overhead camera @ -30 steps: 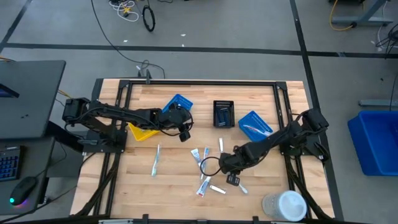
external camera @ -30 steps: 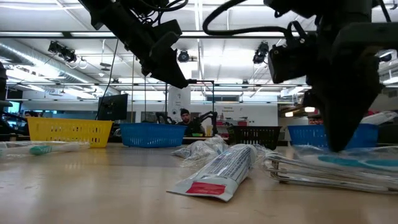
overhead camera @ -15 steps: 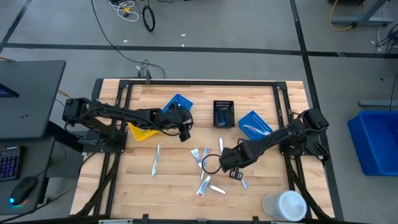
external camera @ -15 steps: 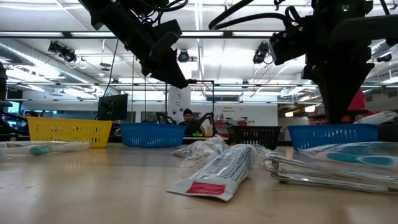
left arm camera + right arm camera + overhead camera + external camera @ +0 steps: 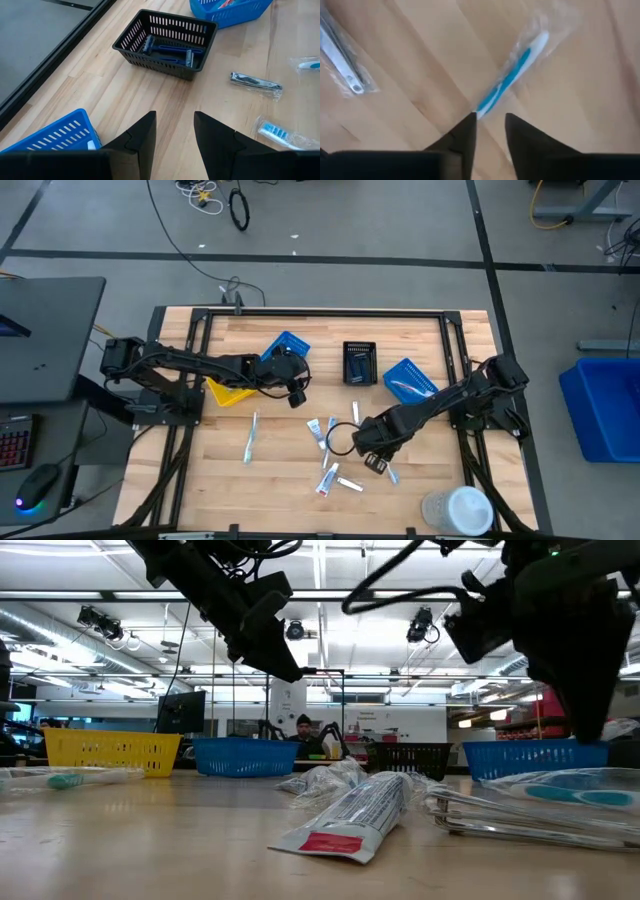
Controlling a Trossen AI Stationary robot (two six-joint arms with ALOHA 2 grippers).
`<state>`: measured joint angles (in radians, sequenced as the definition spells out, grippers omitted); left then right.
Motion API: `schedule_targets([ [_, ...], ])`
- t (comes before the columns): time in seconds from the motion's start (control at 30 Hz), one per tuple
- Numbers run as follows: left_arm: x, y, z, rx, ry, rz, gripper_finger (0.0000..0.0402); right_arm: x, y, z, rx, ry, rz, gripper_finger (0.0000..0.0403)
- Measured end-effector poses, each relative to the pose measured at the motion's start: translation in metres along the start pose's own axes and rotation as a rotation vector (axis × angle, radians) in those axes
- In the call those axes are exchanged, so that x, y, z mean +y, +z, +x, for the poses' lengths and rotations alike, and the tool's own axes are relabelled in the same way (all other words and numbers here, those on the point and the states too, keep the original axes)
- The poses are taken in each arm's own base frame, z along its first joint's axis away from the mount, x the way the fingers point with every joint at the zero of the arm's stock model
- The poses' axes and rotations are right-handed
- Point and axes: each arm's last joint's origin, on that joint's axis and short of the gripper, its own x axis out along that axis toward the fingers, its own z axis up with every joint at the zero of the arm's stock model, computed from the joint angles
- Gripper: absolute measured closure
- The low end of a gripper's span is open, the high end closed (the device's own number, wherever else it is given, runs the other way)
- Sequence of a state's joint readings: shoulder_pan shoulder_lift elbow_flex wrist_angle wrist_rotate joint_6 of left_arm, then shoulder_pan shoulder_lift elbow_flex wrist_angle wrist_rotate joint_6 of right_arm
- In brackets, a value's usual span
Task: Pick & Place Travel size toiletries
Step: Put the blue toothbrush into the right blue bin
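Right pincer (image 5: 490, 131) over bagged blue-white toothbrush (image 5: 512, 77).

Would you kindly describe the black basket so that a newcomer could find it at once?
Start at the far edge of the wooden table and look along the row of baskets there. The black basket stands between the two blue baskets. It is the only dark one, and blue-handled razors lie inside it.

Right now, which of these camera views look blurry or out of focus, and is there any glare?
Right wrist view: soft and smeared, the wrapped blue toothbrush blurred beyond the right gripper. Low view: the near toothpaste tube is slightly soft, and bright ceiling lights leave the arms as dark silhouettes. Left wrist view: sharp on the black basket. High view: even light, no glare.
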<state>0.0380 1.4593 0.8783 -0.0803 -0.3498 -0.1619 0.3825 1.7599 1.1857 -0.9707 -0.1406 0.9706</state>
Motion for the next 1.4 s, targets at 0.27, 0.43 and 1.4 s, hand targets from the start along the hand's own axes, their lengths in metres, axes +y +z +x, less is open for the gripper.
schedule_targets([
  [0.27, 0.0, 0.0, 0.0, 0.0, 0.0, 0.0, 0.0262, 0.002, -0.015, 0.033, 0.017, 0.102, 0.142, 0.0213],
  [0.43, 0.0, 0.0, 0.0, 0.0, 0.0, 0.0, 0.0262, -0.003, -0.021, 0.051, -0.003, 0.15, 0.173, 0.0207],
  [1.4, 0.0, 0.0, 0.0, 0.0, 0.0, 0.001, 0.0262, -0.076, -0.006, -0.076, -0.016, -0.451, 0.009, 0.0388],
])
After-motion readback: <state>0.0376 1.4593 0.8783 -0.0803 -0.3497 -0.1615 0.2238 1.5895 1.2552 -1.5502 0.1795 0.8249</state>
